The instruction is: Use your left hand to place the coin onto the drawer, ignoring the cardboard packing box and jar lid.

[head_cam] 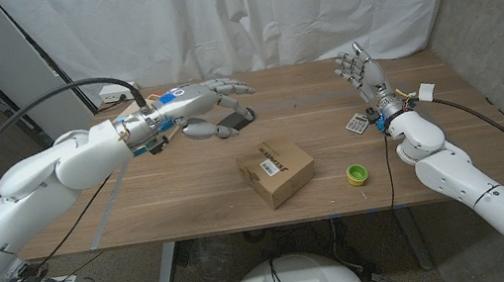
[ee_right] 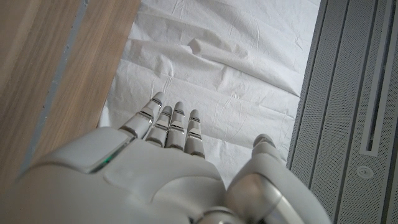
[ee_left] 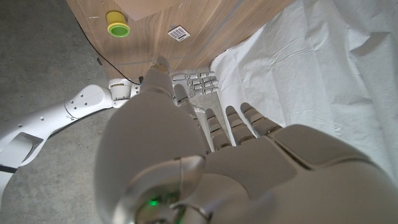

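Note:
My left hand reaches over the far middle of the table, fingers stretched out and thumb held below them. Just under its fingertips lies a small dark object, which looks like the drawer. The coin is hidden from me; nothing shows between the fingers. In the left wrist view the left hand has its fingers straight and slightly apart. My right hand is held level at the far right with its fingers spread and nothing in it, and the right wrist view shows the right hand the same way.
A cardboard packing box sits in the middle of the table. A yellow-green jar lid lies to its right near the front edge. A small patterned tag lies by my right wrist. White cloth hangs behind the table.

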Tool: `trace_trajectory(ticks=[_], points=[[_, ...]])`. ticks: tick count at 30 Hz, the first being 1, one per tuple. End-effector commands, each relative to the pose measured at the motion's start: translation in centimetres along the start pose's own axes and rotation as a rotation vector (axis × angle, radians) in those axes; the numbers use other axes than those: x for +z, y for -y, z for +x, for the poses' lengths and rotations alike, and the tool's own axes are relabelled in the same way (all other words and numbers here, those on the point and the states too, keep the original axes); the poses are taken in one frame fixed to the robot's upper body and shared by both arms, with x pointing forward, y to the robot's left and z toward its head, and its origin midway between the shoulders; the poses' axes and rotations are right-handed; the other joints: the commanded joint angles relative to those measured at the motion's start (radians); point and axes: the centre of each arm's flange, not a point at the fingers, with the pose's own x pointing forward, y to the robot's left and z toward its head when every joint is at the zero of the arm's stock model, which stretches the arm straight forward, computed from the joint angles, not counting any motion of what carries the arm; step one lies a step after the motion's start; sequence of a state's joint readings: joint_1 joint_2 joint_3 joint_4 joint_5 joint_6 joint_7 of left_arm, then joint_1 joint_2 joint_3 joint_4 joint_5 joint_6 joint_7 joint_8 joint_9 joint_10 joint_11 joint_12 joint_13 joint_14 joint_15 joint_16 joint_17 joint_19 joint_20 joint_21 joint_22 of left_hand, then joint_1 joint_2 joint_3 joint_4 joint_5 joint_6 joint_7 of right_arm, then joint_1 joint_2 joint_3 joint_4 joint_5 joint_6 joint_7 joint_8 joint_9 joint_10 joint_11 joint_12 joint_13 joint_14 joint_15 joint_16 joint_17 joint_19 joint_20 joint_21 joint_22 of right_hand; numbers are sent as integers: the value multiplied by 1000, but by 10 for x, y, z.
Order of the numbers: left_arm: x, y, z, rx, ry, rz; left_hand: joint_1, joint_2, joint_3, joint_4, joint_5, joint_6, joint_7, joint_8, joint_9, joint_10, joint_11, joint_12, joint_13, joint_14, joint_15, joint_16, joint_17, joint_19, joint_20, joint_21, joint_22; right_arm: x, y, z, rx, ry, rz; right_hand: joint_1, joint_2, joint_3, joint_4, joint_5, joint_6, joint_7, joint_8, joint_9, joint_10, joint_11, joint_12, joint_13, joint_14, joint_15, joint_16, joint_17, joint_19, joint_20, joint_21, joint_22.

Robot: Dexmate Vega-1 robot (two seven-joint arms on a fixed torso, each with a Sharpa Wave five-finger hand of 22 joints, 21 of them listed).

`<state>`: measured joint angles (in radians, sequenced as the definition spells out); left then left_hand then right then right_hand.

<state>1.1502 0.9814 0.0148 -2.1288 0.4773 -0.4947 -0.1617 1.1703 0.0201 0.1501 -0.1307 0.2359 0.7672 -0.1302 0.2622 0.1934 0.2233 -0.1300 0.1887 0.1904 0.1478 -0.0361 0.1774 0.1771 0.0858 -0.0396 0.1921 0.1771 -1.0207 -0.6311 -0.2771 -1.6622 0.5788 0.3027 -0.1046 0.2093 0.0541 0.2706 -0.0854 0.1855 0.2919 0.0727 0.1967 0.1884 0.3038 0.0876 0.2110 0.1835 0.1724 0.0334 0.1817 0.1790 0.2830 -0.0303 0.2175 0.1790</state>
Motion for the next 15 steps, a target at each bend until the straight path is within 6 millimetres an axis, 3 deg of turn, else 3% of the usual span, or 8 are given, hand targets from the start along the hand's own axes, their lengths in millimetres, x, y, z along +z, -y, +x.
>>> trace_trajectory(ticks=[1, 15], points=[[14, 14, 20, -87, 2, 52, 8, 7, 3, 5, -5, 14, 5, -1, 3, -8, 1, 1, 3, -6, -69, 2, 2, -10, -18, -2, 1, 24, 18, -15, -11, 12, -34, -3, 3, 1, -4, 7, 8, -2, 2, 3, 7, 0, 6, 5, 6, 3, 4, 4, 7, 0, -5, 6], [31, 30, 51, -201, 62, 120, 11, 11, 2, 7, -7, 16, 13, -8, 3, -21, 8, 2, 3, -23, -59, 0, 2, -28, -12, -4, 1, 49, 37, -53, -29, 42, -66, -8, 2, -1, -3, 7, 9, -1, 2, 3, 8, 0, 7, 5, 6, 3, 5, 5, 8, 0, -5, 6]])
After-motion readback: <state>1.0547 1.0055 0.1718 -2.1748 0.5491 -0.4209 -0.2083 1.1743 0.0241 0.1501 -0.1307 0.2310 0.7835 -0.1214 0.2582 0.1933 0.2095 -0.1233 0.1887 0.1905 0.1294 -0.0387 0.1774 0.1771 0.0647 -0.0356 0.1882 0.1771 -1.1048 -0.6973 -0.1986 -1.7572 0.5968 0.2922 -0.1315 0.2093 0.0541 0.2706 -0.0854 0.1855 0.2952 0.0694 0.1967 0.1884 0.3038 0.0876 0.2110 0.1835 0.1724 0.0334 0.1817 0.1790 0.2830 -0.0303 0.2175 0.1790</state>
